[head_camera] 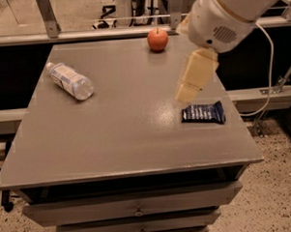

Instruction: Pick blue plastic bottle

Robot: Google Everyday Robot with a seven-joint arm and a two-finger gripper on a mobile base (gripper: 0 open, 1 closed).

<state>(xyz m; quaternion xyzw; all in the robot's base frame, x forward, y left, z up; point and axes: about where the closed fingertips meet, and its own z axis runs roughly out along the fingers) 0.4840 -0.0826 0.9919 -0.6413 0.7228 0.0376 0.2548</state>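
Entry: target position. The small clear plastic bottle with the pale blue-white label (70,81) lay on its side on the grey table top (127,138), in the far-left part as the camera saw it, touching nothing else.

Entry: gripper. Your cream-coloured two-finger gripper (188,92) hung below the white arm housing (223,18), over the right half of the table. It was just above and beside the dark blue snack wrapper (203,113). You could not tell from this view how far the gripper was open. It carried nothing that showed, and all three loose items sat on the table.

Entry: the relation that mattered.
- The bottle lay well apart from the gripper, to the left in the camera view and slightly farther back.
- Its long axis ran diagonally, with the white cap at the far-left end and the base at the near-right end, so the base pointed roughly toward the gripper.
- My judgement was that you would need to travel left across the open table and turn the wrist so the grasp closed across that diagonal, not along it.
- On a round body lying flat, a poorly squared grasp could set the bottle rolling.

Entry: counts.
- One bottle.
- One round red apple (157,39), at the far edge.
- One wrapper.
- One arm, so there was no choice of side.
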